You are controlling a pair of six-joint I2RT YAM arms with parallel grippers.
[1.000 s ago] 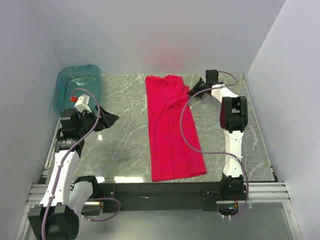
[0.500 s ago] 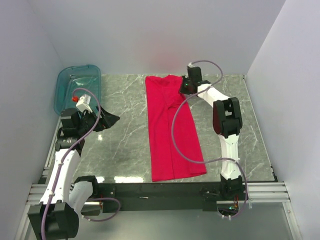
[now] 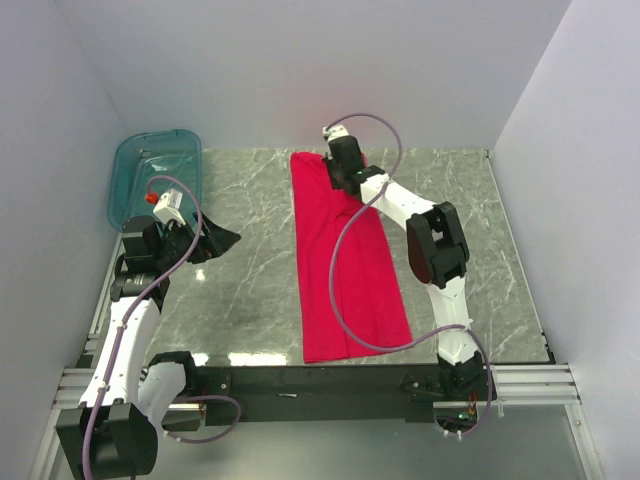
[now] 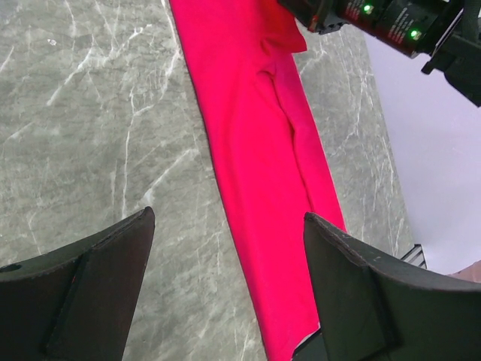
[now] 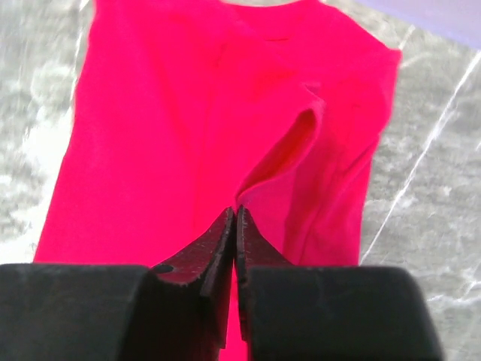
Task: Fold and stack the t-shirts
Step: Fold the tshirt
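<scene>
Right gripper [image 5: 236,212] swung left, jaws pinching the soft red t-shirt [image 3: 320,250]; left gripper [image 4: 228,218] spread.

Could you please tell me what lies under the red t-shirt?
The red t-shirt lies spread on the grey marble table, whose surface shows along both long sides and past the near hem. Whatever is directly beneath the cloth is covered and cannot be seen.

Tabletop [image 3: 250,280]: grey marbled surface with white veining, level. Tub [image 3: 155,170]: translucent teal plastic, rectangular with rounded corners, upright at the far left corner, against the left wall [image 3: 50,150]. Pale walls enclose the left, far and right sides. Aluminium rail [image 3: 540,385] runs along the near edge.
</scene>
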